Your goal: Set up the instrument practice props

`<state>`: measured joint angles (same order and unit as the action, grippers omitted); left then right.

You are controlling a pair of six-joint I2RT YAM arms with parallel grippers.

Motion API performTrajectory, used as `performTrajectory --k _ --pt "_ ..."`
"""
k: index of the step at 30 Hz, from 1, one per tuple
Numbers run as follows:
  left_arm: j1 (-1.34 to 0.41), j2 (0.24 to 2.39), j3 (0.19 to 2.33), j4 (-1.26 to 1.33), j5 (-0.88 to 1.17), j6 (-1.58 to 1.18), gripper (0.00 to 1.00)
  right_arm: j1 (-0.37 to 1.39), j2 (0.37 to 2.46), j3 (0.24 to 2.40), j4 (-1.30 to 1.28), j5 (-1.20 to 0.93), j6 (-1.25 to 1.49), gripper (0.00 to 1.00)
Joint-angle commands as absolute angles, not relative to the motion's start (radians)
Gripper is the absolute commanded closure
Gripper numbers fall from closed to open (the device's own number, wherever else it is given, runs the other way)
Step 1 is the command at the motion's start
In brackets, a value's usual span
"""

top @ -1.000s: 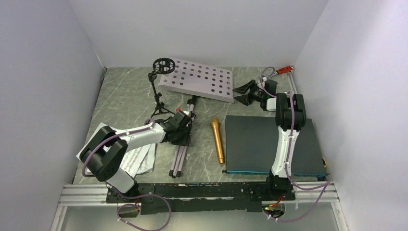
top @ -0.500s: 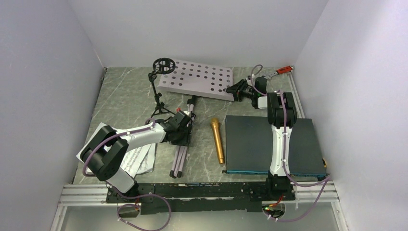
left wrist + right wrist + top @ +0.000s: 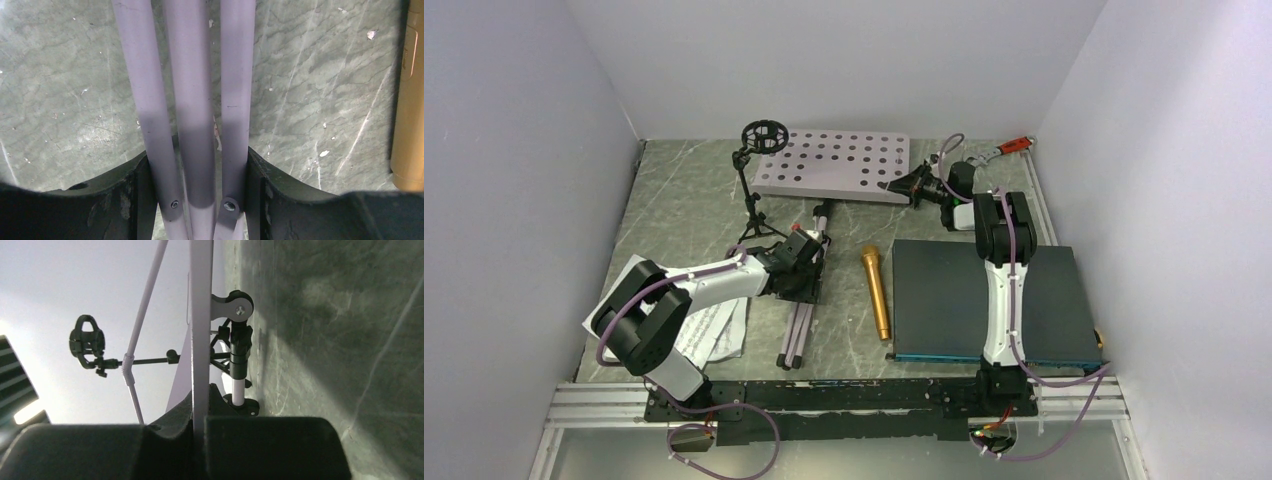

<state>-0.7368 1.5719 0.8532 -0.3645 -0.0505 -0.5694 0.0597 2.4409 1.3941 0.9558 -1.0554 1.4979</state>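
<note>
Left pincer clamps tripod legs, right pincer clamps music stand; assembly unfinished, microphone and pages unplaced.

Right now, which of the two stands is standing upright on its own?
The small black mic stand with the ring mount, at the back left. The music stand lies down, its folded silver legs flat on the table.
</note>
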Motion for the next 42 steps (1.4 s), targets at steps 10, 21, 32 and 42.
performTrajectory --k 10,21,32,42 --pt "-0.742 1.524 0.876 -0.318 -0.021 -0.529 0.97 0.070 2.069 1.295 0.569 -0.998 1.053 1.00" --pt "-0.744 1.429 0.872 -0.280 -0.010 -0.523 0.97 0.078 1.775 1.261 0.413 -0.974 0.963 1.00" --pt "-0.765 1.346 0.894 -0.212 0.011 -0.485 0.98 0.092 1.508 1.343 0.261 -0.916 0.896 1.00" --pt "-0.773 1.319 0.920 -0.110 0.033 -0.424 0.97 0.149 1.266 1.450 0.187 -0.847 0.810 1.00"
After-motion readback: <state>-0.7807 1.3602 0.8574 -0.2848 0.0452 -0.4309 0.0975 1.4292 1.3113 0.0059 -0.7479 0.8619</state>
